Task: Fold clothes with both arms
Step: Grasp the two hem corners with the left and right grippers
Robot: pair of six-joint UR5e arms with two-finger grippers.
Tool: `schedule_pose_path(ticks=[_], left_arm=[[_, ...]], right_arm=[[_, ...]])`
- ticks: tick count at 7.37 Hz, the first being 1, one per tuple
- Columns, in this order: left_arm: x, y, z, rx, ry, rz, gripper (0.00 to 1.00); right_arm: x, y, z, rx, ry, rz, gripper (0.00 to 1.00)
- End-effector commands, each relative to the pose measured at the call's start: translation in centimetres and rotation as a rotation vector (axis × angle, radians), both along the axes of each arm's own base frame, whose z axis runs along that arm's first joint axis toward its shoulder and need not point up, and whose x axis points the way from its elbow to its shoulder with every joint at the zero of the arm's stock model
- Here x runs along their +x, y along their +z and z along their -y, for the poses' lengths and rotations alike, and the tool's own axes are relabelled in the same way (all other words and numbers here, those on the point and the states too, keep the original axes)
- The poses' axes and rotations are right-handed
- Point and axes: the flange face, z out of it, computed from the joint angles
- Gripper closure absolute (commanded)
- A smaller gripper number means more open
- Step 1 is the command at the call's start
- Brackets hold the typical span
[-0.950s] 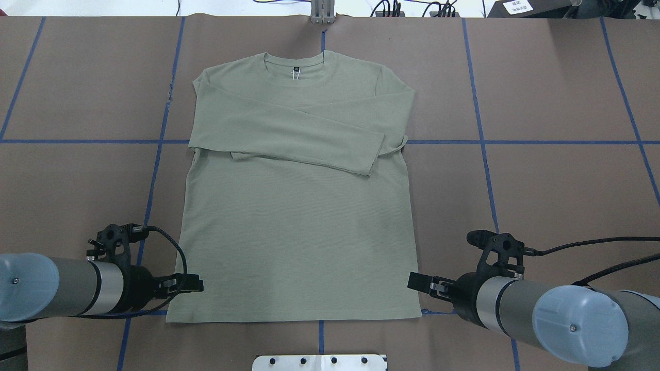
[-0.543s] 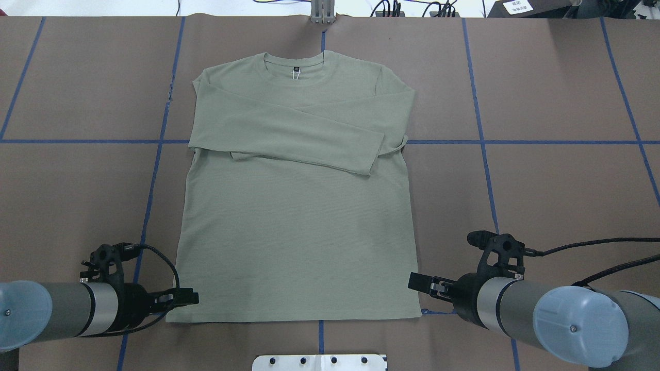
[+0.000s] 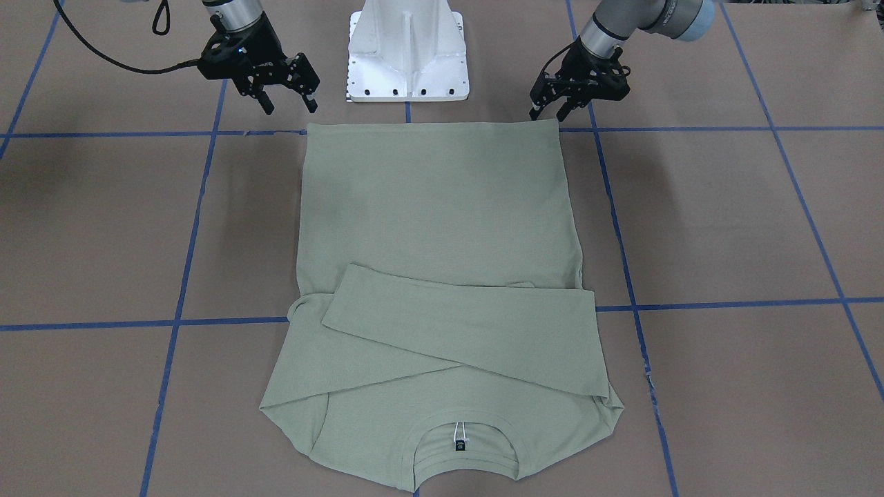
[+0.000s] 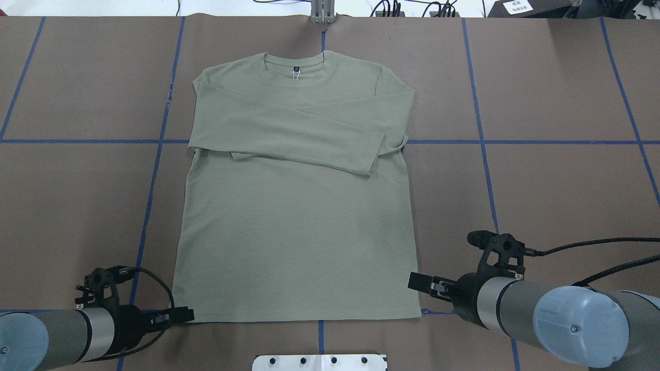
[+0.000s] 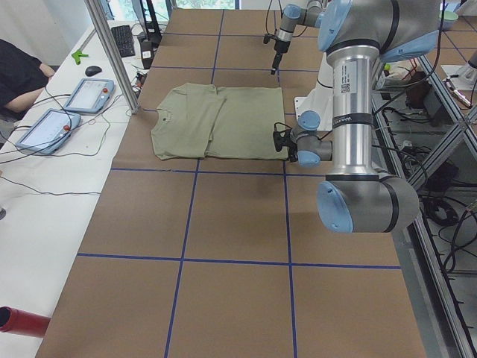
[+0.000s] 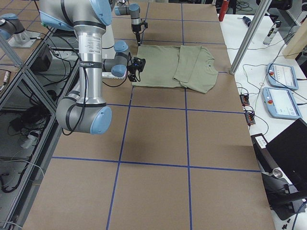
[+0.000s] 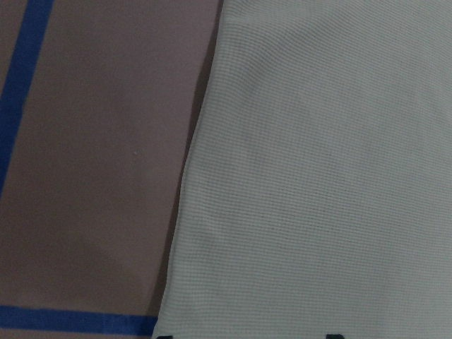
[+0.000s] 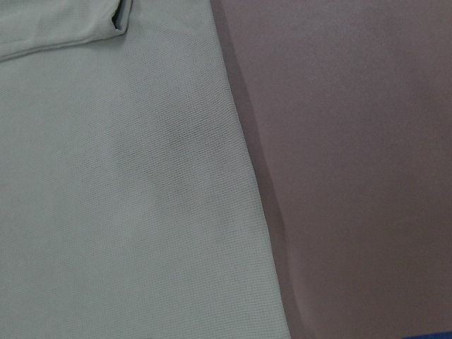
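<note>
The sage-green shirt lies flat on the brown table, neck away from the robot, with both sleeves folded across its chest. My left gripper is open at the near left hem corner. In the left wrist view two dark fingertips show at the bottom, one at the shirt's side edge and one over the cloth. My right gripper is open just off the near right side of the hem, and the front-facing view shows its fingers spread wide. The right wrist view looks down on the shirt's side edge.
Blue tape lines grid the brown table. The white pedestal base stands just behind the hem. In the side view a metal post, two teach pendants and a seated person are at the white desk beside the brown table.
My left arm has drawn back toward the robot along the shirt's left edge, from beside the lower side seam down to the hem corner. The right arm and the shirt have not moved.
</note>
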Motion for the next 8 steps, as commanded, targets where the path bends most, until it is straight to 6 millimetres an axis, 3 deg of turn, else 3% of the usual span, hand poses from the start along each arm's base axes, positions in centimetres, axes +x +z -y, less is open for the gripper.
schedule_pose_path(ticks=[1,3,6,7,8], left_arm=[[0.14,0.61,-0.79,0.008,0.002,0.015,0.25],[0.45,0.37,-0.93,0.009,0.002,0.01,0.37],[0.89,0.06,-0.62,0.013,-0.041,0.001,0.41],[0.88,-0.03,-0.58,0.017,-0.05,0.0,0.49],[0.85,-0.11,-0.58,0.017,-0.05,-0.002,0.69]], right_arm=[[0.0,0.0,0.01,0.001,0.001,0.0,0.0],[0.04,-0.02,0.07,0.001,0.002,0.001,0.0],[0.22,-0.3,0.1,0.005,0.008,0.007,0.0],[0.22,-0.3,0.1,0.005,0.008,0.007,0.0],[0.21,-0.28,0.1,0.005,0.008,0.005,0.0]])
